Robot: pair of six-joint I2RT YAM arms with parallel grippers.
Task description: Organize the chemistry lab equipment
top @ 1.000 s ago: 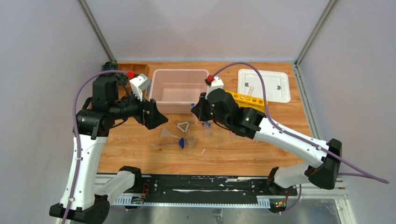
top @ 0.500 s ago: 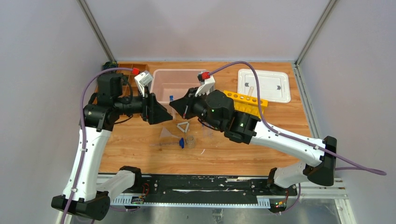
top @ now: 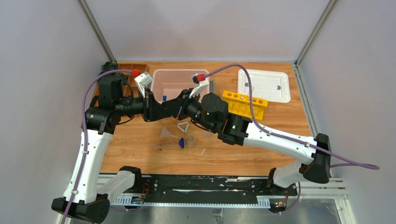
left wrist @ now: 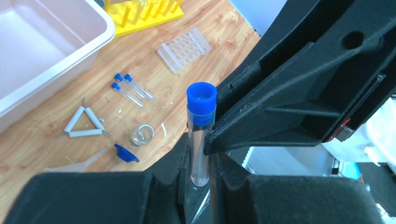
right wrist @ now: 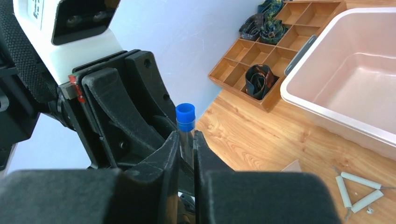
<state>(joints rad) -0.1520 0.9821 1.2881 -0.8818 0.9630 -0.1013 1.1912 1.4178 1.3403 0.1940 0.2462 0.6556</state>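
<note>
Right gripper swung left from frame centre, meeting left gripper at mid-left, just before near rim of pink plastic tub. Left jaws snapped shut; both now clamp small clear blue-capped vial, upright, off table. Pale triangle just below. Bare wooden table open lower right.

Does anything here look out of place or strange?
One blue-capped vial is pinched by the left tool and the right tool together, in the air. Three other vials lie loose near the clear vial tray.
</note>
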